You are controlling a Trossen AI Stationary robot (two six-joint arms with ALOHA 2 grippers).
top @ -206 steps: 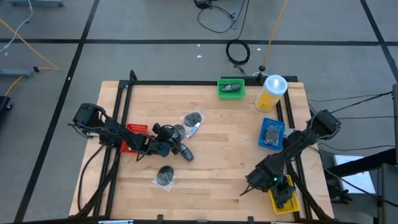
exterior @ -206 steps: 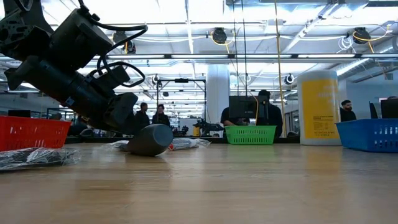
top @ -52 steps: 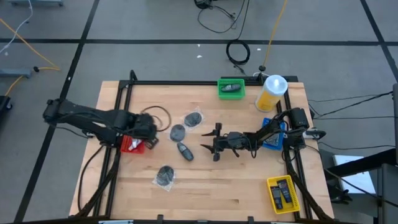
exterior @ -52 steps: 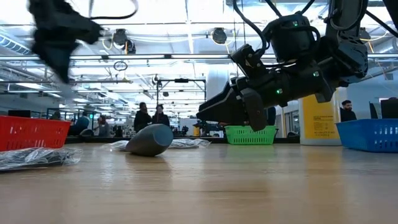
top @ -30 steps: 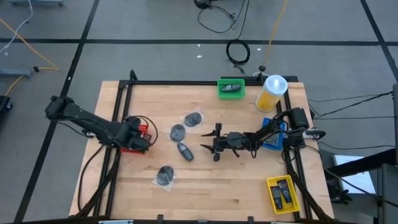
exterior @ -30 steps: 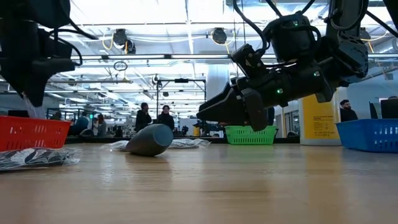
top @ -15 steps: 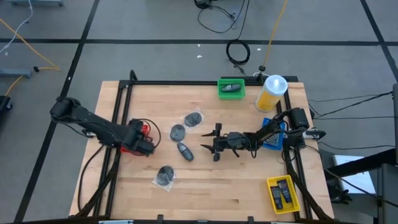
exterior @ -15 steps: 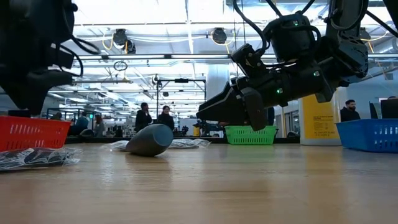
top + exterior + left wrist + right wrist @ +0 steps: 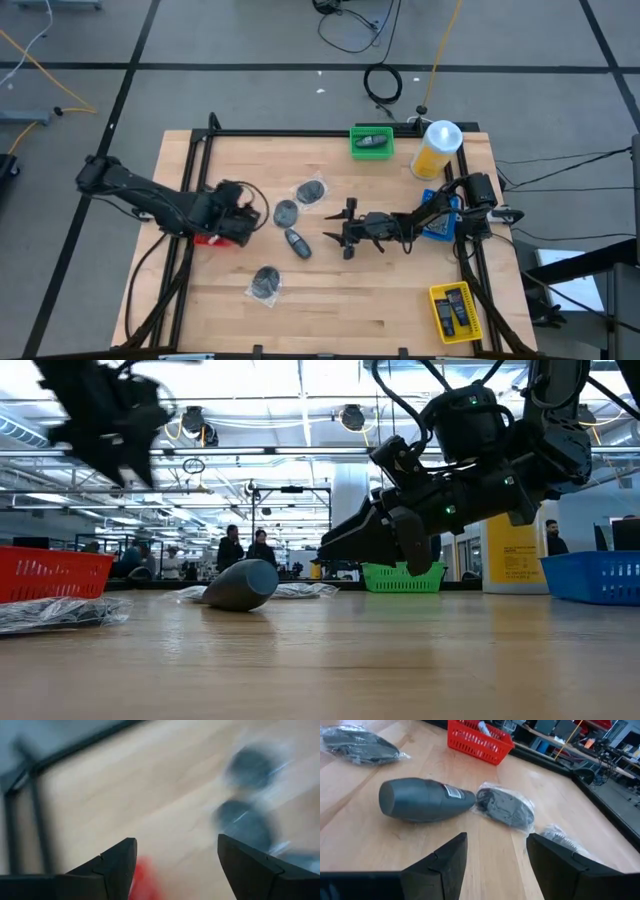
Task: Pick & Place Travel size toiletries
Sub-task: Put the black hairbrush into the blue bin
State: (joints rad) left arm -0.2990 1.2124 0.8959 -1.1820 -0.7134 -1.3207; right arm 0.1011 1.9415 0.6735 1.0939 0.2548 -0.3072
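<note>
Three dark grey round packets in clear wrap lie flat on the table (image 9: 285, 212) (image 9: 312, 190) (image 9: 265, 283). A grey tapered bottle (image 9: 296, 242) lies on its side among them; the right wrist view shows the bottle (image 9: 422, 800) beside a packet (image 9: 507, 810). My left gripper (image 9: 252, 212) is open and hovers by the red basket (image 9: 212, 236), left of the packets (image 9: 242, 822). My right gripper (image 9: 337, 232) is open, holds nothing, and hangs above the table right of the bottle, fingers (image 9: 445, 857) pointing at it.
The red basket (image 9: 480, 742) stands at the left edge with a blue-and-white item in it. A green basket (image 9: 372, 142) and a tall yellow bottle (image 9: 436, 150) stand at the far edge, a blue basket (image 9: 436, 215) and a yellow basket (image 9: 455, 310) on the right. Bare wood lies along the near edge.
My left gripper has risen from low by the grey bottle and swung a little toward the table's left and far side, away from the round packets. The right gripper has moved from the yellow basket to the middle of the table.
</note>
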